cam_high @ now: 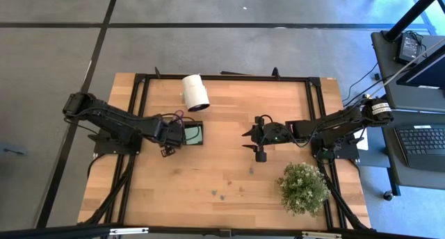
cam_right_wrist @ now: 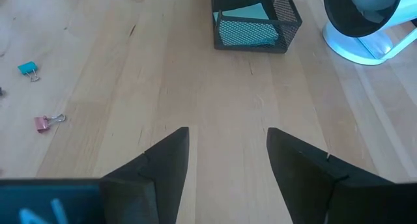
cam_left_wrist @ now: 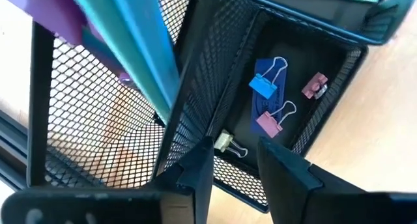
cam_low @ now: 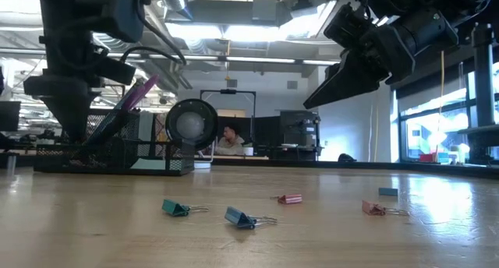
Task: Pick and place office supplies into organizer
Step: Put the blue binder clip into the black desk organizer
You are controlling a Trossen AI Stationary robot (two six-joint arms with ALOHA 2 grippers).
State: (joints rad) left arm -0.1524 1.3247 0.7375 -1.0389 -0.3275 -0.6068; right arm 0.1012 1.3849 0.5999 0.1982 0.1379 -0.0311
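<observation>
Hovering over black mesh organizer (cam_left_wrist: 326, 74) on wooden table (cam_high: 222, 176), left pincer (cam_left_wrist: 236, 160) spread, right pincer (cam_right_wrist: 228, 152) spread, office behind.

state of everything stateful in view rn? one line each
left gripper: open, empty, over the organizer
right gripper: open, empty, above bare table
organizer: upright, holds binder clips, sticky-note pad and scissors
white lamp: upright
loose binder clips: still on the table
potted plant: upright
</observation>
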